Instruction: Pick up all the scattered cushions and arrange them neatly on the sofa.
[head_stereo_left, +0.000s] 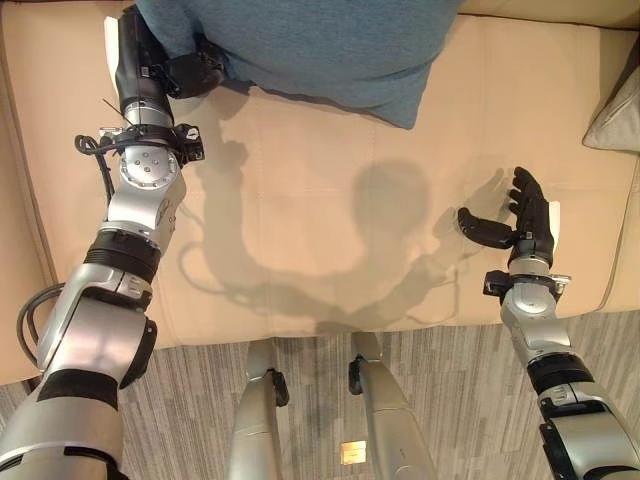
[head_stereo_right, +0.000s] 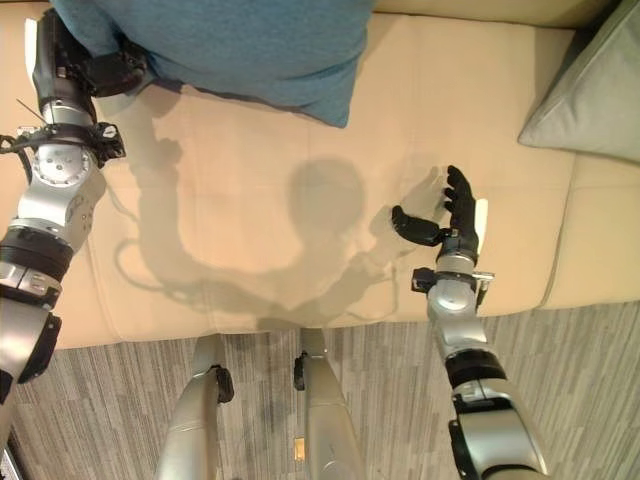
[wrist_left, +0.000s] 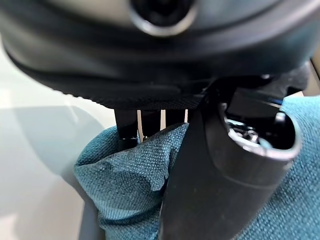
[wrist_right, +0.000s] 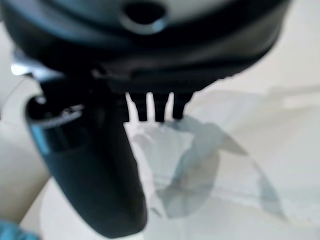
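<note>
Left wrist view: left hand (wrist_left: 220, 175) pinches a corner of the teal cushion (wrist_left: 135, 190), thumb over cloth, fingers behind.
Teal cushion: lying at the back of the beige sofa (head_stereo_left: 330, 210), its left corner in that grip.
Right hand (head_stereo_left: 520, 225): fingers spread, thumb out, over bare seat, holding nothing.
Grey cushion (head_stereo_right: 590, 100): on the sofa's right side.
</note>
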